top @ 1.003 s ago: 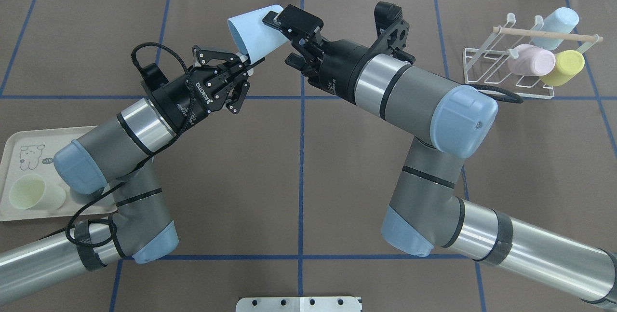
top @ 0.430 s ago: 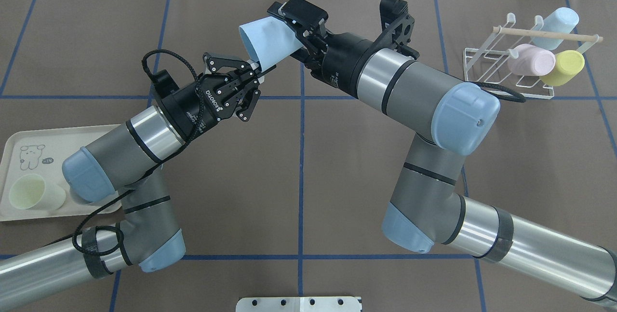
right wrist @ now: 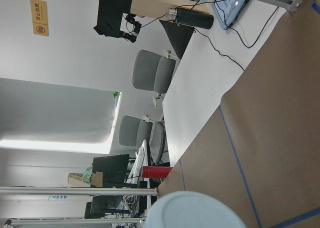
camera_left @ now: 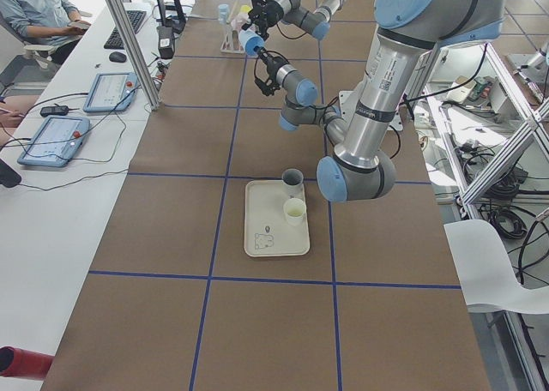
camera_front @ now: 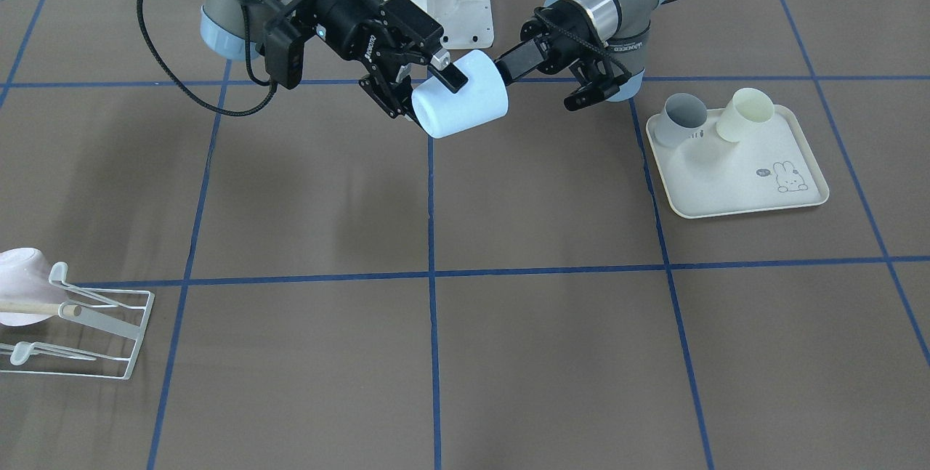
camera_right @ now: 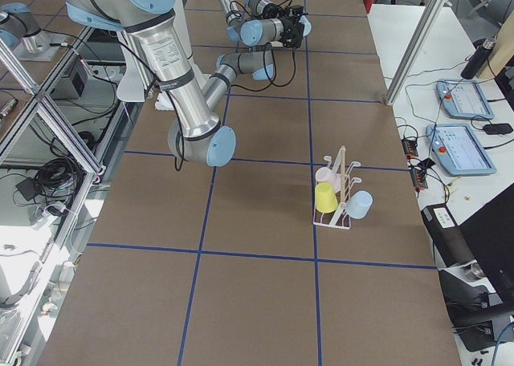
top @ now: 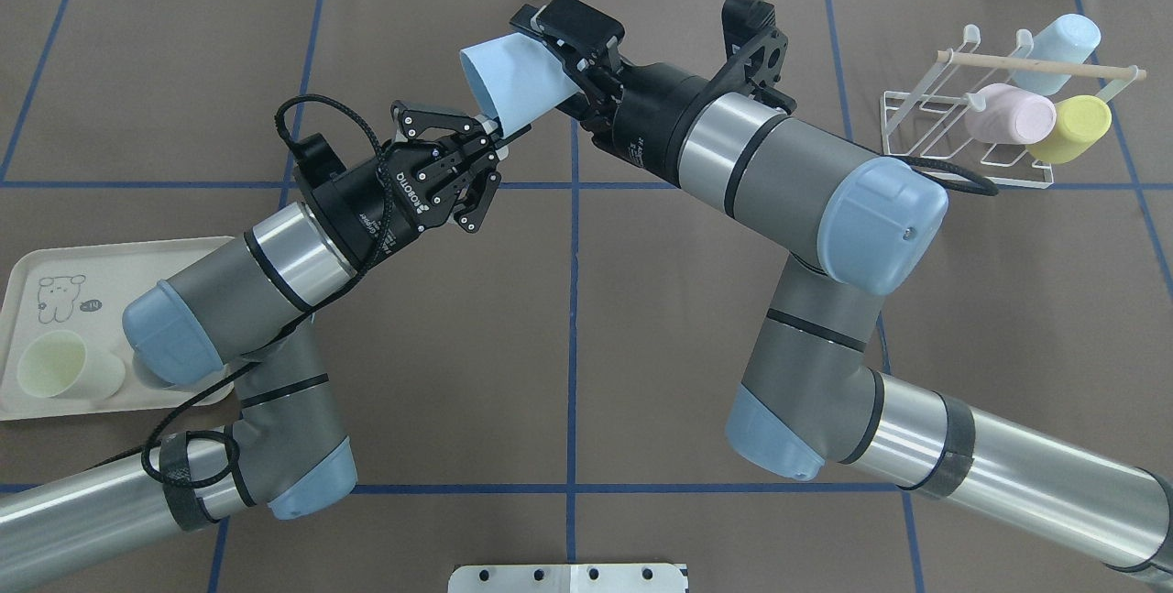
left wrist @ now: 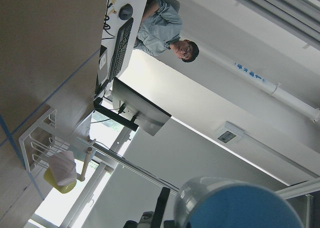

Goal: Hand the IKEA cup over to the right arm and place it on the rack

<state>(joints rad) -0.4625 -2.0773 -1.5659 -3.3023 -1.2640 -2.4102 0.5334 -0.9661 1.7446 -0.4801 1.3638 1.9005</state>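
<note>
Elbows of the left arm (top: 275,410) and right arm (top: 825,364) sit nearest in the overhead view. At 8 o'clock a cream rabbit tray (top: 128,261) carries a pale green cup (top: 55,366) and a grey cup (camera_front: 681,118). Farther in, near 11 o'clock, the left gripper (top: 492,127) is pinched together on the mouth rim of the light blue IKEA cup (top: 504,80), held tilted above the table (top: 458,345). The right gripper (top: 550,61) straddles its base end from 4 o'clock; whether it squeezes, I cannot tell. Farthest, at 2 o'clock, the white wire rack (top: 926,130) holds a pink cup (top: 1013,112), a yellow cup (top: 1072,127) and a pale blue cup (top: 1054,52).
</note>
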